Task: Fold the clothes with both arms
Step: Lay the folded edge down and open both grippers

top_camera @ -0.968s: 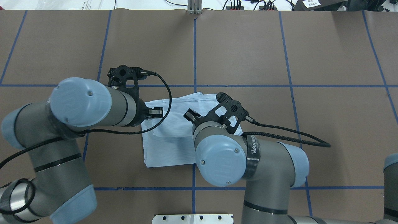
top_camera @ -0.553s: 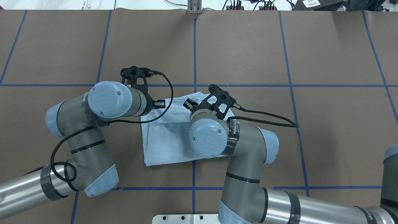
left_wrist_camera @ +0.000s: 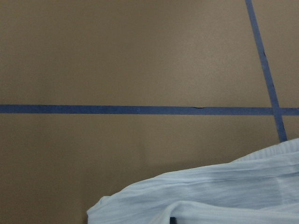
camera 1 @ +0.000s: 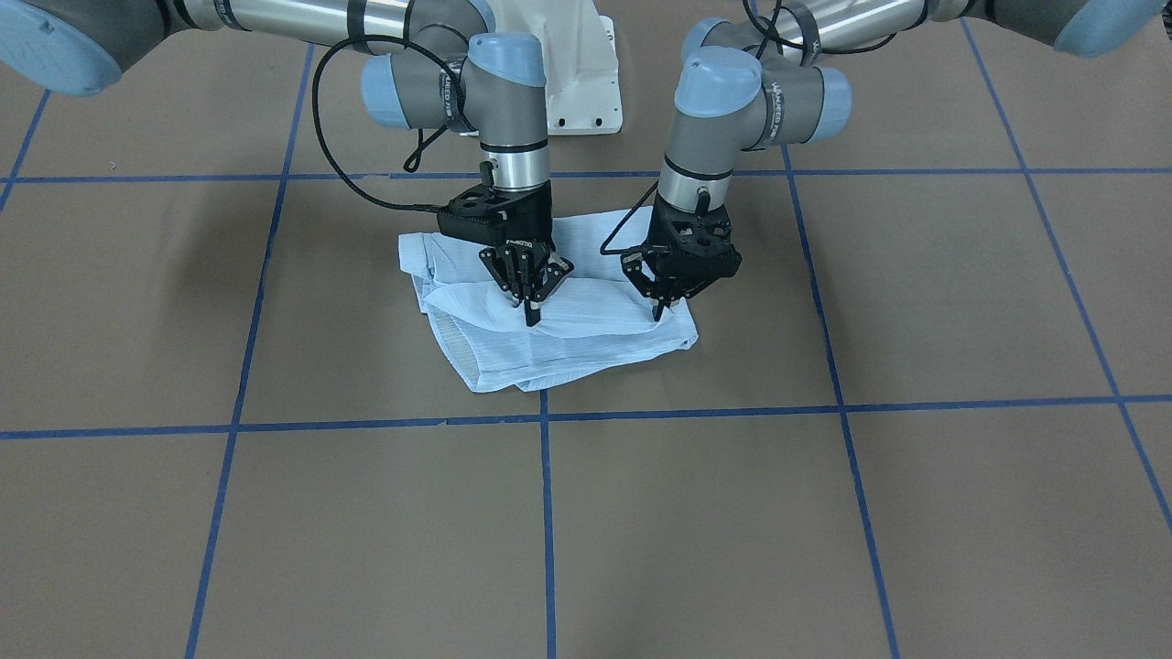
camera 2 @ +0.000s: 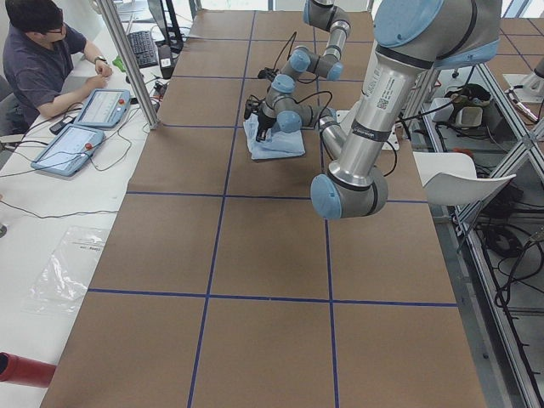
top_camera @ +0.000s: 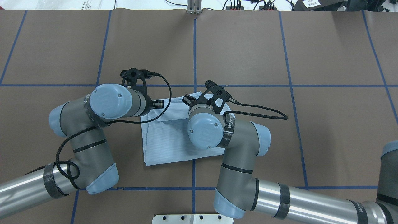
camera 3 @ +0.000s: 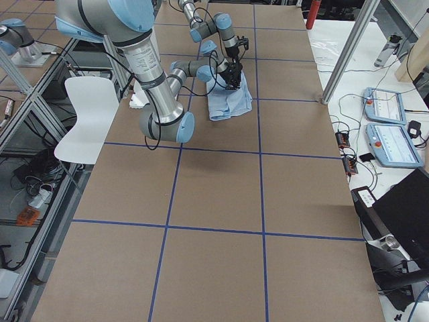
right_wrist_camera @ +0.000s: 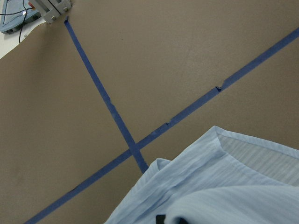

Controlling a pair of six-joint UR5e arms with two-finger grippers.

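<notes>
**A:** Shirt check, folks: where are we seeing it relative to the fingers?

**B:** We've got it lying as a folded light-blue bundle on the brown table, right under both sets of fingertips. The left gripper points down at a slant, tips on the cloth near the bundle's edge on the robot's left. The right gripper comes down closer to the middle, on a raised fold of the top layer.

**A:** And the fingers themselves?

**B:** From the front-facing view we read both pairs as drawn together to a point, pinching shirt fabric. In both wrist views the cloth bunches up toward the bottom edge of the frame where the fingers sit. We only get a dark sliver of them there.

**A:** Anything beyond the tips?

**B:** Cloth runs on past both tips toward the operators' side, then it's bare table. A blue tape line lies just apart from that edge. In the right wrist view we also see a tape crossing right at a shirt corner.
</notes>
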